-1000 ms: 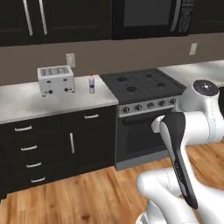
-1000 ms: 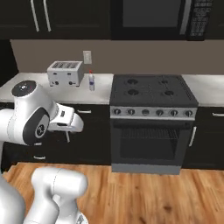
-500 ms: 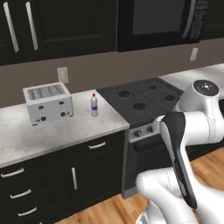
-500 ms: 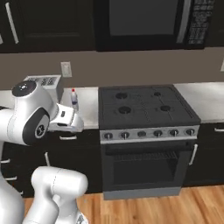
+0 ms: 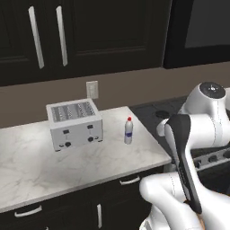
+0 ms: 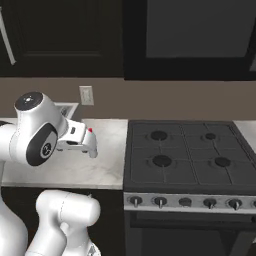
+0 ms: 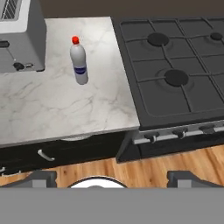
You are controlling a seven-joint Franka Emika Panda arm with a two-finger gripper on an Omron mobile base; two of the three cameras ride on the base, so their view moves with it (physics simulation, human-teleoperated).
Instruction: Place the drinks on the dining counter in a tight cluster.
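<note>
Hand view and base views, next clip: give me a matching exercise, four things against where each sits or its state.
Things:
1. small pale red-capped bottle
2. toaster
3. stove
4. pincer

Places or states:
A. open, holding nothing
B. against the wall under the outlet
C. upright on the marble, between toaster and stove
D. flush against the worktop's edge, burners bare

Pairs: 1-C, 2-B, 3-D, 4-A
</note>
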